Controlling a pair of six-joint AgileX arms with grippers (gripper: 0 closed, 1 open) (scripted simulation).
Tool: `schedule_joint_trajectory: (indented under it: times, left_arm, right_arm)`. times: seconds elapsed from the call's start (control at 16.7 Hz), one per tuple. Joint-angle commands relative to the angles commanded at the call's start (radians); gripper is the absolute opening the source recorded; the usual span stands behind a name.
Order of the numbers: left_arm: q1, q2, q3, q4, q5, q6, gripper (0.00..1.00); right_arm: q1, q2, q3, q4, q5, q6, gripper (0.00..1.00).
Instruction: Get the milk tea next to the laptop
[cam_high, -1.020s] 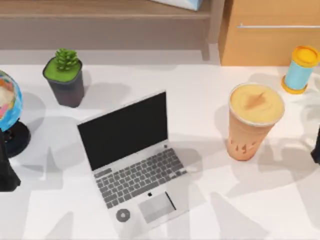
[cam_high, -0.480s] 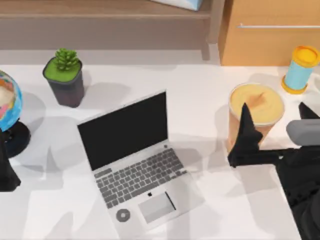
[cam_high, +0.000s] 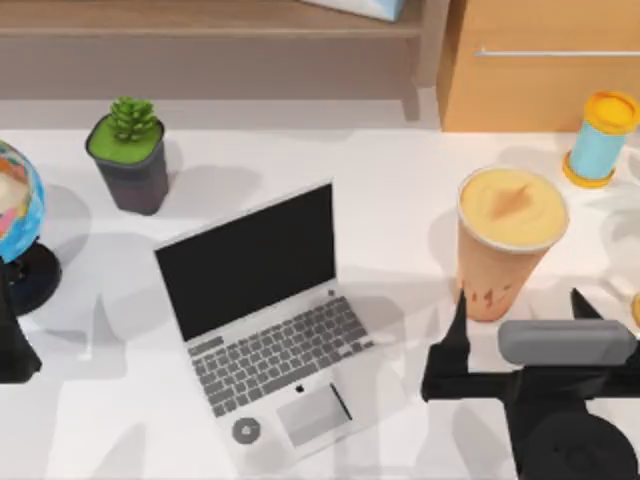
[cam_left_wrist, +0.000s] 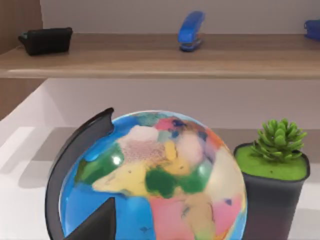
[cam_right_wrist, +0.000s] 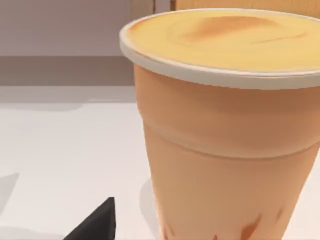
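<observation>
One cup mattered at that moment: the milk tea (cam_high: 510, 240) stood upright on the right side of the table (cam_high: 400, 200), well apart from the laptop (cam_high: 270, 325), which sat open near the middle with its black screen tilted toward the far left. Bare tabletop lay between the two. In the right wrist view the milk tea (cam_right_wrist: 225, 125) loomed close and right of centre, its creamy top level and its dark marks low on the wall.

Just on the near side of the cup hovered the right gripper (cam_high: 515, 330), its two dark fingers spread wide, one to each side of the cup's lower end, gripping nothing. The step in hand looked like the approach for the grasp; the cup itself had not been touched.

By that reading, the next move called for the gripper to advance until the fingers flanked the cup's body, close on it firmly but level, then carry it left and set it down upright just beside the laptop without knocking the screen.

Farther right stood a small blue cylinder (cam_high: 600, 140) with yellow ends. At the far left were a potted plant (cam_high: 130, 155) and a globe (cam_high: 15, 225), with the left gripper (cam_left_wrist: 97, 222) parked close by the globe.
</observation>
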Motion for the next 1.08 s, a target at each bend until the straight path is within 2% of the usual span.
schedule_joint_trajectory:
  times: [0.48,0.9,1.08]
  left_arm:
    - [0.000,0.000,0.000,0.000,0.000,0.000,1.00]
    - [0.000,0.000,0.000,0.000,0.000,0.000,1.00]
    - [0.000,0.000,0.000,0.000,0.000,0.000,1.00]
  right_arm:
    - [-0.012,0.034,0.013,0.010,0.000,-0.007,1.00]
    - [-0.241,0.158,0.172,0.037,-0.224,-0.079,1.00]
    - [-0.271,0.178,0.195,0.040,-0.254,-0.086,1.00]
